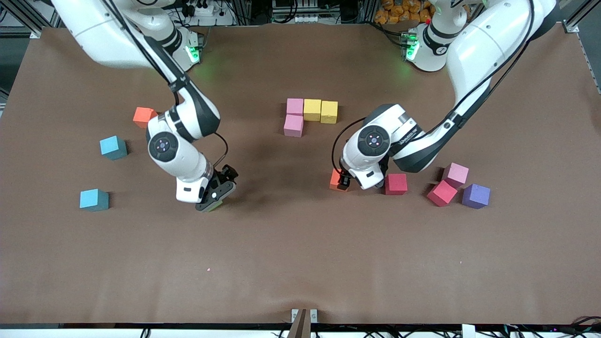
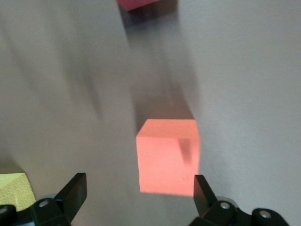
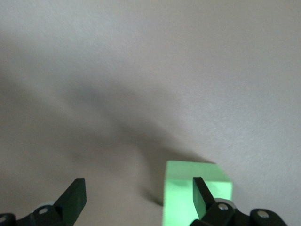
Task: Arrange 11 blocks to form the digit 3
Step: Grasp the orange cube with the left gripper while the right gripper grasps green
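Green block [image 3: 195, 193] mostly hidden under right gripper [image 1: 215, 197]; orange block [image 2: 168, 155] half hidden by left gripper [image 1: 345, 182]. Both jaws released, gripping nothing. Matte, plain-coloured cubes.

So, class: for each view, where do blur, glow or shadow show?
Front view: green glow on the table below both bases. Left wrist view: blurred mat, finger shadow on the orange block. Right wrist view: soft focus; green block looks washed out.

Plain matte colours are worn by the blocks: two pink [image 1: 294, 115] beside two yellow [image 1: 320, 111], two cyan [image 1: 113, 147], two orange [image 1: 143, 116], two red [image 1: 396, 183], one purple [image 1: 475, 195], another pink [image 1: 455, 174]. A green cube [image 3: 196, 193] is shown pale (washed out) on the brown table [image 1: 300, 263].
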Robot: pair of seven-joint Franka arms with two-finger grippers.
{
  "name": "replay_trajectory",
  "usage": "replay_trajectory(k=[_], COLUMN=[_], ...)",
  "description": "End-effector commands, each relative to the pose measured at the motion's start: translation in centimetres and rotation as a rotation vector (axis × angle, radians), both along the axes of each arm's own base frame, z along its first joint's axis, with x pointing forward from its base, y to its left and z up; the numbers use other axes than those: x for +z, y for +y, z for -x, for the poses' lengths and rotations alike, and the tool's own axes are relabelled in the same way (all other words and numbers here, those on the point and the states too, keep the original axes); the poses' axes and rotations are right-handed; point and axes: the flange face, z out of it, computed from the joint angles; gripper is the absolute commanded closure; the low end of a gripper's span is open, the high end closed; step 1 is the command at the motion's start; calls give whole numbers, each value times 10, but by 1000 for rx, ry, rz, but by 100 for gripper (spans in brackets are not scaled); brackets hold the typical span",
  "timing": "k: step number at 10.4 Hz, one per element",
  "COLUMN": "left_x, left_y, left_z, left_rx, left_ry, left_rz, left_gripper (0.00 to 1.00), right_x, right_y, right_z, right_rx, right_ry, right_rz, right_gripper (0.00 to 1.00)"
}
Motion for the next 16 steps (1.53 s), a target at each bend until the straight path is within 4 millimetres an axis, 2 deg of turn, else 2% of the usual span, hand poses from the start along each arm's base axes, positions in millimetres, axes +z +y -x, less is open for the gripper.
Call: replay_trajectory(k=[1,5,6,8,11,14,15,16], left_x=[-14,-1,3,12,6,-4,-7,-12], left_y=[-11,-9,-9,-18,-22,-19,-23,-24], left_z=[4,-1,-2,-10,-10,-15,-12,-11], left_rx=[44,53,55,34,15,19,12,8], left_ry=[12,-19,-28,-74,-101,-119,-123,-117], left_rz=[-46,-49,-48,-22,-13,0,7,4], left_gripper=[0,0,0,0,0,0,0,0], right_x=[-3,-7,-15,-28,-41,-44,-42,-33], right_y=[-22,-33,-39,-38,-41,-37,-39,-34], right_z=[-15,-17,-17,-10,-10,-8,-10,-11], right_rx=[102,71,6,-75,-81,-58,-60,-66], right_ry=[-16,-8,13,37,33,26,26,19], right_rz=[19,19,16,16,11,18,29,24], right_gripper=[0,0,0,0,0,72,76,76])
